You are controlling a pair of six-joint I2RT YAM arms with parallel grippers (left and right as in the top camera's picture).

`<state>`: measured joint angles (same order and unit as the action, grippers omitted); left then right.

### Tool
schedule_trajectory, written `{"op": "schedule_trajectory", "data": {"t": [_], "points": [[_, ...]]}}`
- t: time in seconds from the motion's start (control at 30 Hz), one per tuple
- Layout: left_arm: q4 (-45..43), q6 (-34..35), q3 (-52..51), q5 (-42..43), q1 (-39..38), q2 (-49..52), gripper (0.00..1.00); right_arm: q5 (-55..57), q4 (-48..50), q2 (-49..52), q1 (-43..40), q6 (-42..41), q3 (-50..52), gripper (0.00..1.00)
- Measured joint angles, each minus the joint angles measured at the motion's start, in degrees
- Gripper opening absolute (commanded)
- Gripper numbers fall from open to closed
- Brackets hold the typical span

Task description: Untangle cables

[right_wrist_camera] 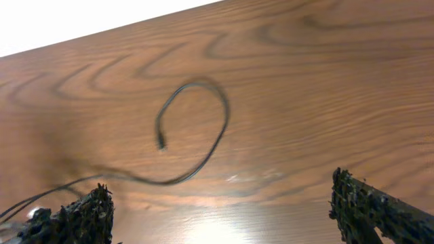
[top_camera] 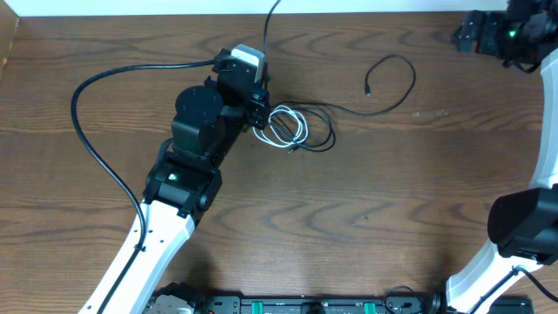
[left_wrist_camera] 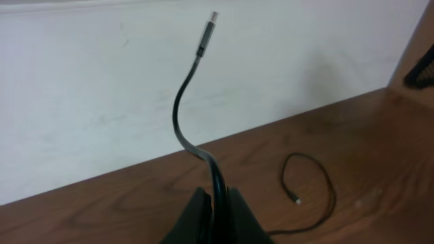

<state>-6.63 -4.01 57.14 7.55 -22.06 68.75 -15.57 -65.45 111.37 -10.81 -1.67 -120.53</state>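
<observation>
**Q:** How far has the untangling got?

**A:** Partly done, by my reading. One black cable (right_wrist_camera: 226, 115) lies mostly free on the table (top_camera: 392, 227). Its far end curls in an open loop to the right of the knot (top_camera: 296, 131), with its small plug (right_wrist_camera: 161, 144) resting on the wood. Its near end runs back toward the knot, where the white cable (top_camera: 302, 127) lies coiled with black strands around it. That cluster is what is left to separate.

**Q:** And the pincers?

**A:** The left pincer (left_wrist_camera: 217, 211) is clamped tight on a second black cable (left_wrist_camera: 182, 125), high above the table. The free end of that cable rises above the jaws, its metal plug (left_wrist_camera: 211, 19) pointing upward. The right pincer (right_wrist_camera: 227, 213) is spread wide and holds nothing. It hovers over the far right corner, well apart from the knot.

**Q:** The setting?

**A:** A dark table top with a wood grain, and a plain white wall (left_wrist_camera: 102, 81) along its far edge. A thicker black cord (top_camera: 74, 113) curves beside the left arm and looks to be part of the rig, not the task.
</observation>
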Motion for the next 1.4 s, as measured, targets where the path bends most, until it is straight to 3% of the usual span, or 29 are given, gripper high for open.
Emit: {"op": "schedule_trajectory", "data": {"t": [0.33,0.77,1.23,1.4], "points": [[-8.94,5.97,0.00,6.10,0.00,0.00,0.08,-10.69,-8.98,0.00,3.39,4.46,0.35,0.99],[-13.57,11.80,0.00,9.11,0.00,0.00,0.08,-14.51,-10.08,0.00,19.15,9.09,5.05,0.99],[-17.64,14.86,0.00,7.50,0.00,0.04,0.08,-14.64,-13.64,0.00,26.47,36.76,11.06,0.99],[-20.46,18.73,0.00,7.48,0.00,0.04,0.08,-14.45,-11.06,0.00,27.69,42.56,14.91,0.91]]}}
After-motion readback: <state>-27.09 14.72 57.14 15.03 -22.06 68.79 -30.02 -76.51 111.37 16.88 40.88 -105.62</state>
